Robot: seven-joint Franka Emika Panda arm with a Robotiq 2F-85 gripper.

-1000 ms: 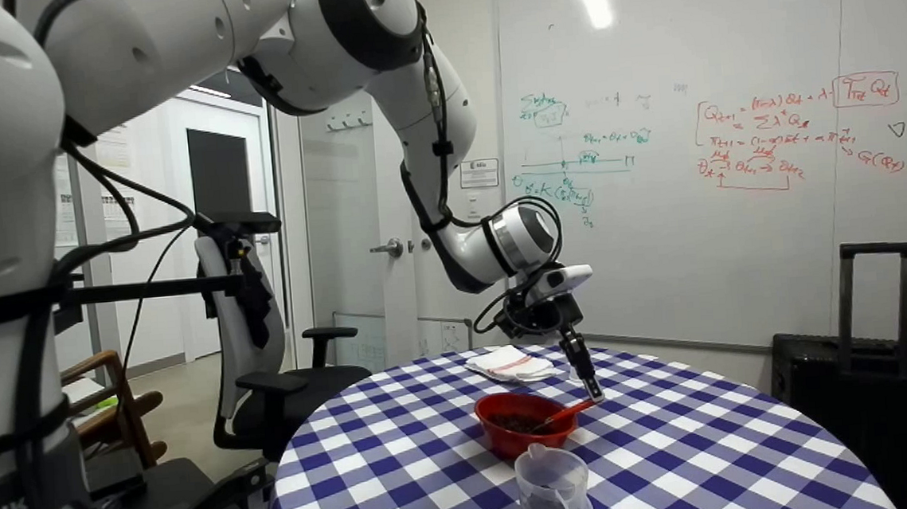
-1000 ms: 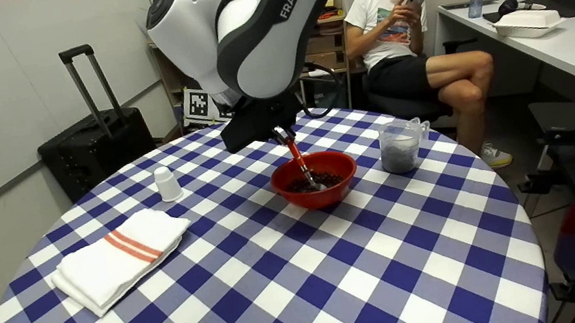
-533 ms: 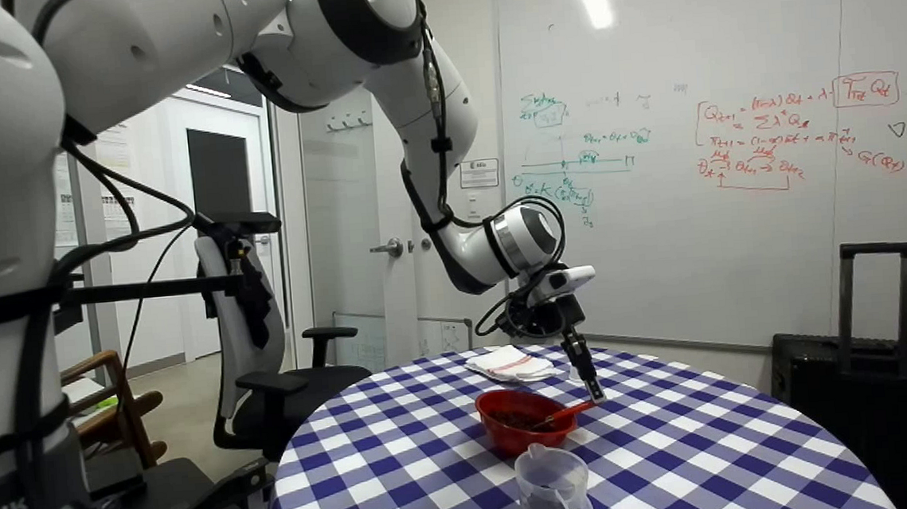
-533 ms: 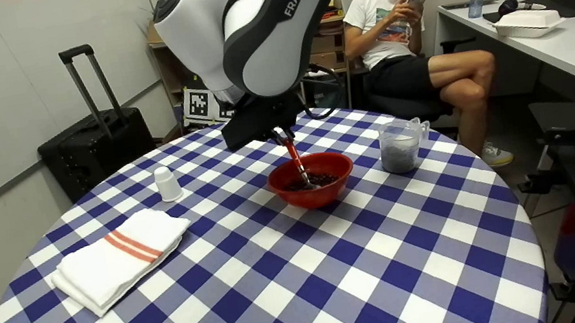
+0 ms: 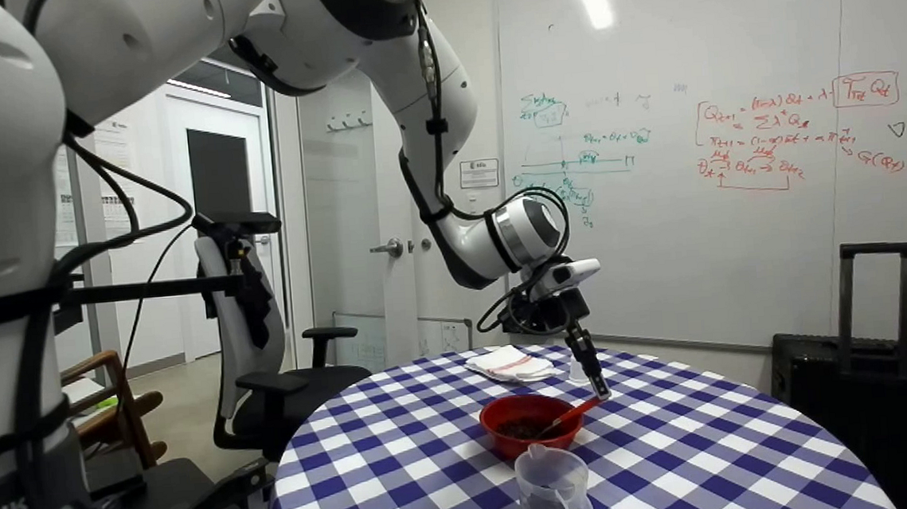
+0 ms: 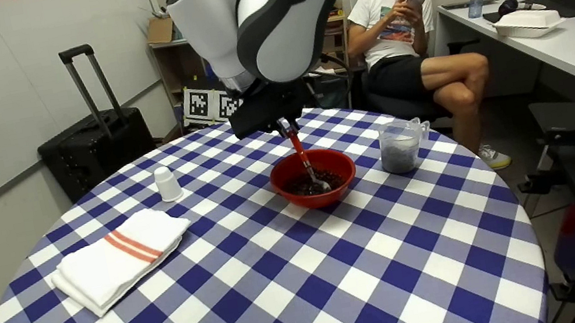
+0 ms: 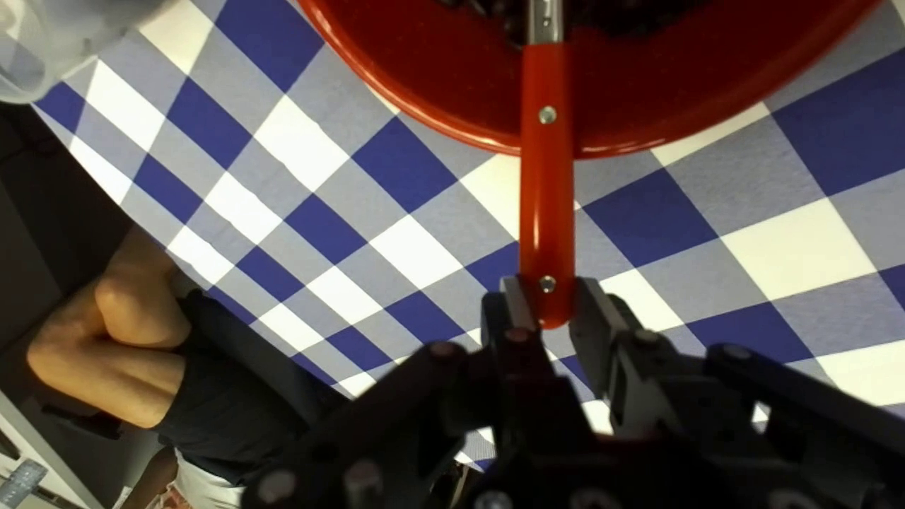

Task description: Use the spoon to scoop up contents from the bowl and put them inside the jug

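My gripper is shut on the end of the spoon's red handle, one finger on each side. The gripper is beyond the bowl's rim, a little above the table. The spoon slants down into the red bowl; its silvery head is among small dark contents. I cannot tell how much the head carries. The bowl also shows in the wrist view. The clear jug stands apart beside the bowl, with greyish contents low inside; it also shows in an exterior view.
A folded white towel and an upturned white cup are on the checkered table. A seated person is beyond the table's edge. A black suitcase stands by the whiteboard.
My gripper has shifted slightly, still holding the spoon. The bowl slid a little one way, then back. The spoon's head shows more clearly now and has moved within the bowl. The jug has not moved.
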